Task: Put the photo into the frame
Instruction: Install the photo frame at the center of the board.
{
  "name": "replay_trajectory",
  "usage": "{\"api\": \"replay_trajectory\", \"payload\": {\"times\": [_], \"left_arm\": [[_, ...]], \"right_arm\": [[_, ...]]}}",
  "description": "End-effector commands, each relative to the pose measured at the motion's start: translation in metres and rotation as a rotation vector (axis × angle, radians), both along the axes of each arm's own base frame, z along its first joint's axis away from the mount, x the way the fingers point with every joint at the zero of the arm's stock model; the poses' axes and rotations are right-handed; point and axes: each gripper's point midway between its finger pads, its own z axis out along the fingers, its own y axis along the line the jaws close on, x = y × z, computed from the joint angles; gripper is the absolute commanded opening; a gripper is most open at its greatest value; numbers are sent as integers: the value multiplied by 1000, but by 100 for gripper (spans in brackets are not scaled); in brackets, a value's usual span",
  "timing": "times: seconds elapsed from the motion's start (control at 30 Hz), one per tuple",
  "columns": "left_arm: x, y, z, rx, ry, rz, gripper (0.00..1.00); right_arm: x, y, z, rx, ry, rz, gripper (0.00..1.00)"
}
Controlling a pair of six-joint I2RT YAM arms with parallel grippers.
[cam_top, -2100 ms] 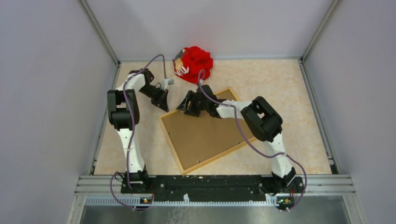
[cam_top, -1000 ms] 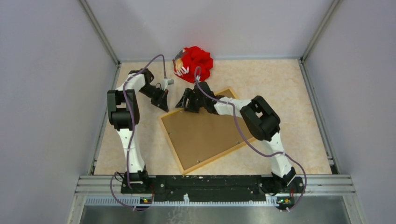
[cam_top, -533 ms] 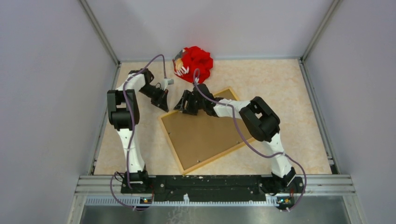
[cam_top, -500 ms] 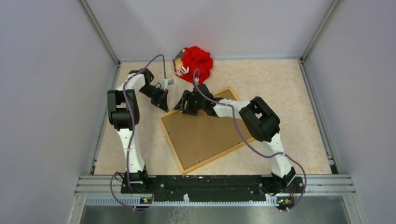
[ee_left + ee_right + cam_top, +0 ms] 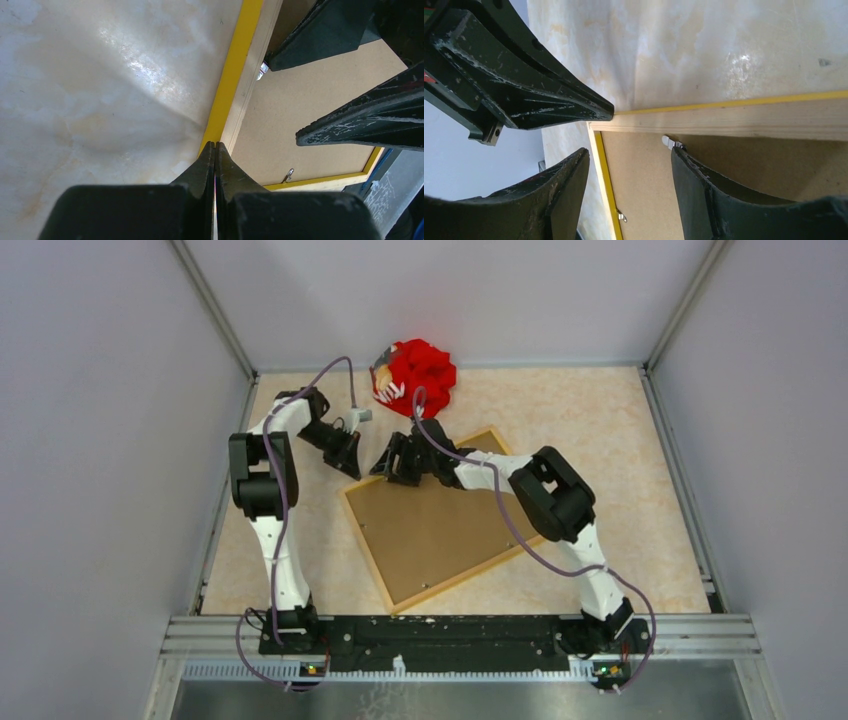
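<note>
Marbled tabletop [image 5: 620, 440] bears the frame [image 5: 368, 553], corner at closed left end effector [image 5: 215, 150], beneath spread right end effector [image 5: 629, 150].

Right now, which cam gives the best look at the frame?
Top external: the frame lies whole, back side up, with only parts of its far and right edges covered by the right gripper and arm. Left wrist shows just parts of the yellow edges and some backing; right wrist shows only a corner's wooden rail.

The white-and-black left arm [image 5: 272, 455] reaches forward and bends inward. Its black two-finger left gripper [image 5: 350, 465] has both fingers pressed tightly together, tips angled downward. The white-and-black right arm [image 5: 548, 495] stretches far to its left, and its black right gripper [image 5: 392, 462] has its fingers spread apart, just beside the left one.
</note>
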Motion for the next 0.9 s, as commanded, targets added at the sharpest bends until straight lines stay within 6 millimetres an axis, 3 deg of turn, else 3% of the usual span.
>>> {"api": "replay_trajectory", "payload": {"times": [0.0,0.57,0.87], "left_arm": [[-10,-6,6,-8,-6,-37,0],[-14,-5,3,-6,-3,-51,0],[-16,-6,3,-8,-1,-53,0]], "right_arm": [[5,5,-9,-22,-12,4,62],[15,9,-16,-8,-9,-12,62],[24,15,9,32,-48,-23,62]]}}
